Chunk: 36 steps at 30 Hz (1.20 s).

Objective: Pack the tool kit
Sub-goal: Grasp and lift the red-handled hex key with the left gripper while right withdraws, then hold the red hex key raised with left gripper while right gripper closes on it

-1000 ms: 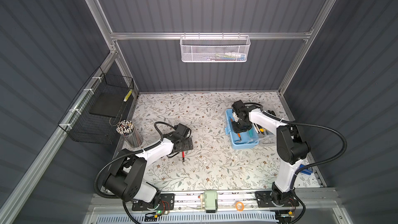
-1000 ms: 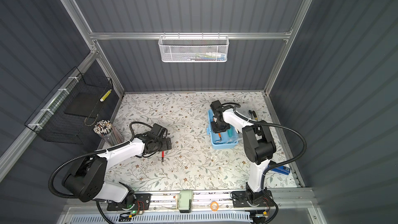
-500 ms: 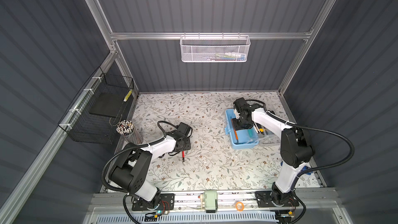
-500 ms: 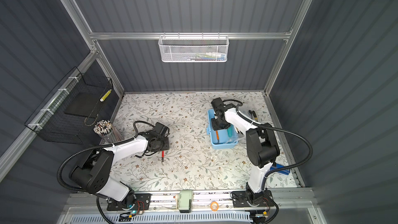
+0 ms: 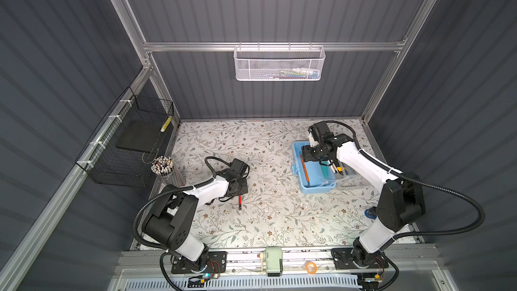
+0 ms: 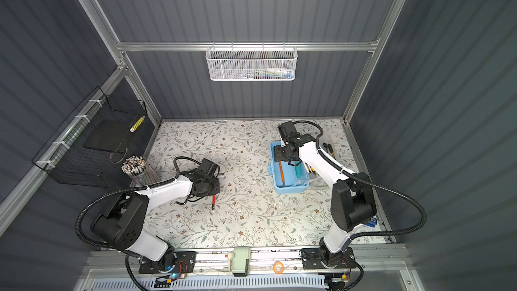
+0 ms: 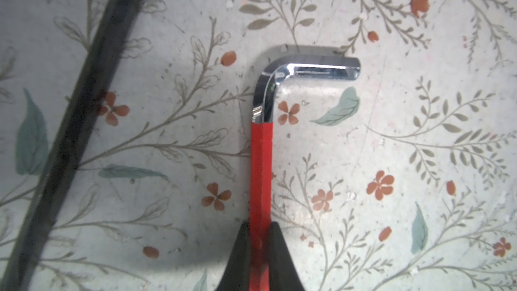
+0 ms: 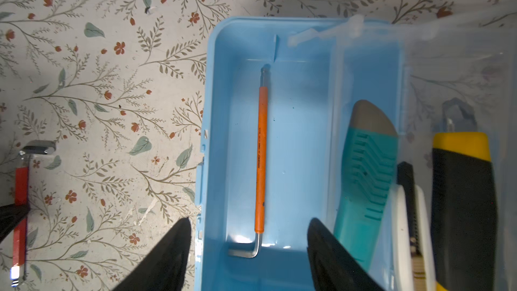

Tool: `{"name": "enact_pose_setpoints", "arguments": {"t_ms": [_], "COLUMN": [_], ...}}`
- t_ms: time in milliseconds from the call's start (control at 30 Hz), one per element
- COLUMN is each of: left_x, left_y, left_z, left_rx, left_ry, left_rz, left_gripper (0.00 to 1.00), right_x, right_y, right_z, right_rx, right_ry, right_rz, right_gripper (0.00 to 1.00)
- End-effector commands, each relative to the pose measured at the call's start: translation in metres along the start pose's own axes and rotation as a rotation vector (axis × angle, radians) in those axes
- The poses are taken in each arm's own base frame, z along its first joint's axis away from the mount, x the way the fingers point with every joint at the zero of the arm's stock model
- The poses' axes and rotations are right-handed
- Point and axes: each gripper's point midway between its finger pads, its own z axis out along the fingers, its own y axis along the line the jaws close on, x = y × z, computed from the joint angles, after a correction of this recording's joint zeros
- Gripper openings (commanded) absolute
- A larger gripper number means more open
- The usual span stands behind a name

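My left gripper pinched shut on the red hex key on the floral mat, my right gripper spread wide above the light-blue box at that key's two o'clock, orange hex key inside

Just one blue box. Two hex keys: orange hex key inside it, red hex key well to its left. Three knives: teal knife inside, white knife and yellow-black knife just beside it.
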Motion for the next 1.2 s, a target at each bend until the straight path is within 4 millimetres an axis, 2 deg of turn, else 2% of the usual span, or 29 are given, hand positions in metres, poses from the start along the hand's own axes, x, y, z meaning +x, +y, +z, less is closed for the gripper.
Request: {"name": "enact_pose_setpoints", "arguments": {"t_ms": [0,233,433,567,700,867,1000,1167], "left_x": [0.008,-0.017,-0.034,-0.044,-0.051,-0.058,-0.059,-0.059], "left_y": [-0.003,-0.034,-0.076,-0.111,-0.136,-0.154,-0.169,-0.179], "left_z": [0.000,-0.021,-0.034,-0.041,-0.050,-0.054,-0.056,-0.057], "left_rx": [0.030,0.108,0.175,0.268,0.356,0.427,0.487,0.534], "left_ry": [0.035,-0.047,-0.100,-0.134,-0.157,-0.170,-0.161,-0.156], "left_rz": [0.017,0.039,0.091,0.113,0.113,0.104,0.103,0.093], "left_gripper": [0.07,0.06,0.06,0.06,0.06,0.06,0.06,0.06], "right_x": [0.001,0.002,0.006,0.008,0.009,0.006,0.006,0.008], "right_y": [0.009,0.042,0.076,0.095,0.106,0.121,0.125,0.124], "right_z": [-0.001,0.002,0.009,0.015,0.020,0.020,0.023,0.028], "right_rx": [-0.063,-0.208,-0.315,-0.357,-0.391,-0.444,-0.456,-0.444], "right_ry": [-0.012,-0.026,0.013,0.024,0.034,0.015,0.021,0.029], "right_rz": [0.038,0.058,0.068,0.084,0.108,0.125,0.139,0.144], "right_gripper": [0.70,0.70,0.70,0.69,0.67,0.65,0.61,0.59]}}
